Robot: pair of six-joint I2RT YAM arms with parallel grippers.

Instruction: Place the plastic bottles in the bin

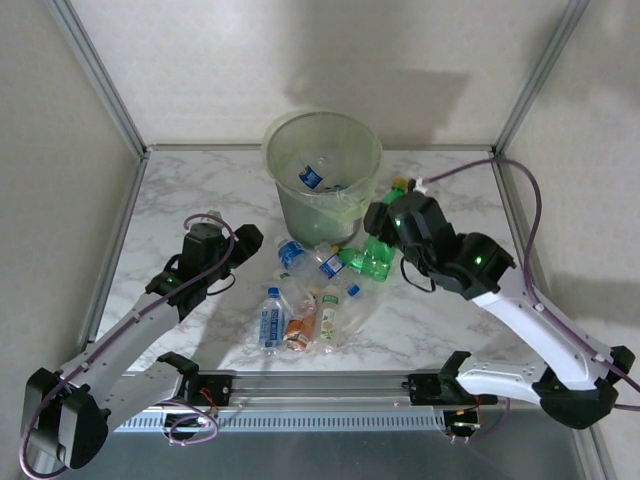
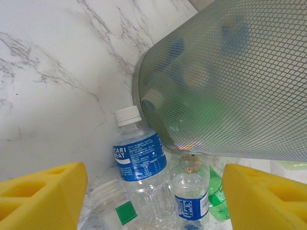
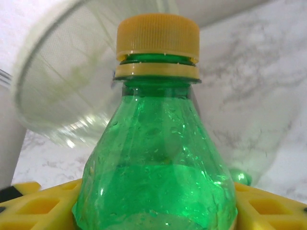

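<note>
I am looking down into a booth with plain pale walls (image 1: 300,50) and slanted metal posts (image 1: 100,80) at the back corners. Its floor is a white tabletop (image 1: 200,190) veined in grey like marble, matte and bare towards the edges.

The bin (image 1: 322,200), a round pale-green mesh-patterned basket, stands upright at the back middle. It is just ahead of my right claw (image 1: 388,218) and slightly to that claw's left. A blue-labelled bottle (image 1: 310,177) lies inside it.

My right claw (image 3: 153,211) is closed around the body of a green bottle (image 3: 158,167). The yellow pads press it from both sides, and its yellow cap (image 3: 157,33) points away from the claw towards the back wall.

My left claw (image 1: 246,238) is spread wide and grips nothing. In its wrist view, the bin wall (image 2: 230,76) is ahead and to the right.

A pile of bottles (image 1: 305,310) lies on the marble in front of the bin, between the two claws. A white-capped, blue-labelled one (image 2: 139,158) lies directly ahead of the left claw's pads (image 2: 43,196).
</note>
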